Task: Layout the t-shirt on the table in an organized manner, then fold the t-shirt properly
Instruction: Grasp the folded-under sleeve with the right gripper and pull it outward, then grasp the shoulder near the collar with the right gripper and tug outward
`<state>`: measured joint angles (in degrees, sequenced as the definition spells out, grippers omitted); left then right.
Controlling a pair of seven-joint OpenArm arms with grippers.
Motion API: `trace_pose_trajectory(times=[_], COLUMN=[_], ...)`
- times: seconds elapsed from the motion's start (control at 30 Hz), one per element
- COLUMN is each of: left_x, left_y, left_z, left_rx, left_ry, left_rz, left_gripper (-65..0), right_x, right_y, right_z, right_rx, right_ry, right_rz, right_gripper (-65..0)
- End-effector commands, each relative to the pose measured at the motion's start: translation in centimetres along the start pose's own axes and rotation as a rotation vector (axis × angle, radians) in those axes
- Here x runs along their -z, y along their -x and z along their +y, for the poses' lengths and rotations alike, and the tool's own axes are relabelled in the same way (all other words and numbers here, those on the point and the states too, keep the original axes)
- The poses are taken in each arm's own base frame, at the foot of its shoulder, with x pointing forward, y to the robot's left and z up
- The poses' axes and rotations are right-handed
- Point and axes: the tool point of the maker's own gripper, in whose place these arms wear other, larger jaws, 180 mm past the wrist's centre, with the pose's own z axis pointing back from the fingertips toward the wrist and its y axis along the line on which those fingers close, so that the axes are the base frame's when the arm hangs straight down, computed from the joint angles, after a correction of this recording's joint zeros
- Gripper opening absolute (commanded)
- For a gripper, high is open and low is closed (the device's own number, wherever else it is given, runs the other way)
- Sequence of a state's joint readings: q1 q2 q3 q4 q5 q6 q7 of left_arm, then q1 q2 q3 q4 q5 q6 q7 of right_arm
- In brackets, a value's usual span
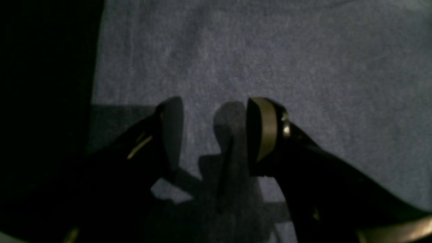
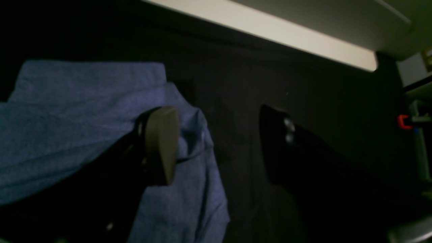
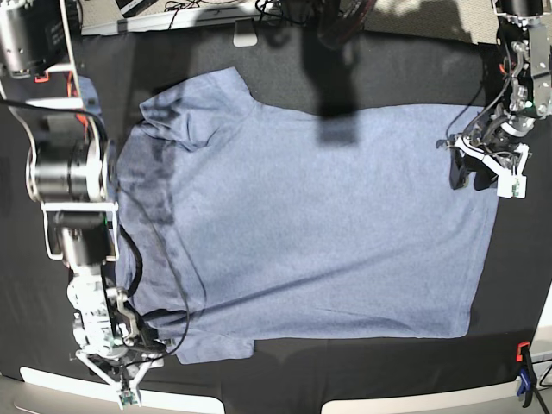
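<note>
The t-shirt [image 3: 302,224] lies spread flat on the black table [image 3: 388,371], plain blue-grey side up, with its neck end toward the left of the base view. My left gripper [image 3: 468,175] hovers at the shirt's right edge. In the left wrist view it [image 1: 216,131] is open just above the fabric [image 1: 270,60], with nothing between the fingers. My right gripper [image 3: 129,354] is at the lower-left sleeve. In the right wrist view it [image 2: 219,145] is open; one fingertip [image 2: 162,145] sits over the rumpled sleeve [image 2: 67,118], the other over bare table [image 2: 253,84].
Orange-and-blue clamps [image 3: 523,371] grip the table's edge at the lower right, and one clamp [image 2: 402,121] shows in the right wrist view. A pale strip [image 2: 270,30] runs along the table's edge. Cables and equipment [image 3: 216,13] lie beyond the far edge.
</note>
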<state>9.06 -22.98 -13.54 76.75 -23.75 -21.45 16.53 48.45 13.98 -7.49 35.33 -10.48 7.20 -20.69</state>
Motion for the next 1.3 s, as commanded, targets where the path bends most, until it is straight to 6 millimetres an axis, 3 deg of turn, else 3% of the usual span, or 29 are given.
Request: trace_pose_trajectory(times=[0.0, 0.2, 0.37, 0.9, 1.1, 1.27], left_x=[-0.1, -0.1, -0.1, -0.1, -0.1, -0.1], left_y=[-2.0, -1.9, -1.9, -1.6, -1.6, -1.6], left_z=[0.4, 0.4, 0.4, 0.4, 0.4, 0.4], left_rx=[0.028, 0.03, 0.031, 0.03, 0.03, 0.03], left_ry=[-0.001, -0.002, -0.003, -0.002, -0.002, -0.002], left_rz=[-0.052, -0.051, -0.048, -0.037, -0.037, -0.037], left_gripper=[-37.3, -37.3, -37.3, -37.3, -37.3, -37.3], right_x=[-0.8, -6.0, -11.8, -28.2, -32.2, -32.4], right_y=[-2.7, -1.5, 1.6, 18.3, 24.0, 24.8], right_z=[-0.9, 3.5, 5.4, 11.6, 10.9, 9.0], right_rx=[-0.002, -0.14, -0.223, -0.526, -0.863, -1.036], right_ry=[0.022, -0.023, -0.051, -0.378, -0.498, -0.459], right_rz=[-0.077, -0.191, -0.223, -0.005, 0.087, 0.087], right_gripper=[-33.4, -33.6, -33.6, -33.6, -33.6, -33.6])
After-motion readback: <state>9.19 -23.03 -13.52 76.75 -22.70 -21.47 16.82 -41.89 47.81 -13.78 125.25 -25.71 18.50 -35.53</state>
